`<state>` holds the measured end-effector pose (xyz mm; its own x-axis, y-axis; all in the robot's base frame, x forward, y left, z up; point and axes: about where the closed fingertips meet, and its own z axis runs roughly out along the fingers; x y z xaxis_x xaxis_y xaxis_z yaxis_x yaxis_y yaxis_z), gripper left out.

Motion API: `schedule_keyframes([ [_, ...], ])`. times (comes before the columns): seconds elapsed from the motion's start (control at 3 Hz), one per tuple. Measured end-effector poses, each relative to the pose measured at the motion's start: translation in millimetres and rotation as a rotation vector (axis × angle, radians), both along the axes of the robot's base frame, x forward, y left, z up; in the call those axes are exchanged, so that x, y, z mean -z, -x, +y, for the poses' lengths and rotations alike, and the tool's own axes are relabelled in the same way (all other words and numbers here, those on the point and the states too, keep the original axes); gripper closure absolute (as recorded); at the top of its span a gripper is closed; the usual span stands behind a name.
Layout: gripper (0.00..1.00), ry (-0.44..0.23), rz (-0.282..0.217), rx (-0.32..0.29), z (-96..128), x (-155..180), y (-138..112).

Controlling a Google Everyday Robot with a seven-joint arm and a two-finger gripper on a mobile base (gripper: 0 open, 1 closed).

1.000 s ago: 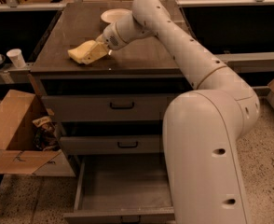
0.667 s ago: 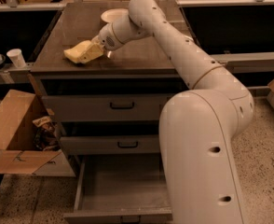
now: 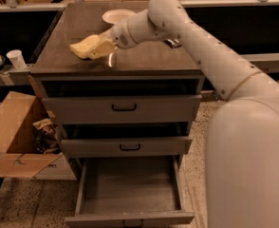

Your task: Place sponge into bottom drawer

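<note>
The pale yellow sponge [image 3: 85,47] is at the left part of the dark cabinet top [image 3: 144,61], held in my gripper [image 3: 103,45], which is shut on its right end. It looks lifted a little off the top. The arm reaches in from the right. The bottom drawer [image 3: 129,190] is pulled open below, a wide shallow grey tray with nothing in it. The two upper drawers [image 3: 124,108] are closed.
A white round bowl [image 3: 117,16] stands at the back of the cabinet top. A small dark object [image 3: 173,42] lies right of the arm. An open cardboard box [image 3: 16,137] sits on the floor at left. A white cup [image 3: 16,59] stands on a shelf at left.
My gripper with the sponge has moved slightly right and lifted a little from the cabinet top. The drawers have not moved.
</note>
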<state>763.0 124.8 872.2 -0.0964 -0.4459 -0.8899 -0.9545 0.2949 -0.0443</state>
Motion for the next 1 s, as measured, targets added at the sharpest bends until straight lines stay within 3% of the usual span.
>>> schedule_keyframes([
  [0.33, 1.0, -0.069, -0.04, 0.109, -46, -49, 39],
  [0.67, 1.0, -0.094, 0.043, 0.124, -64, -28, 90],
  [1.0, 1.0, -0.072, 0.083, 0.114, -64, -4, 103],
])
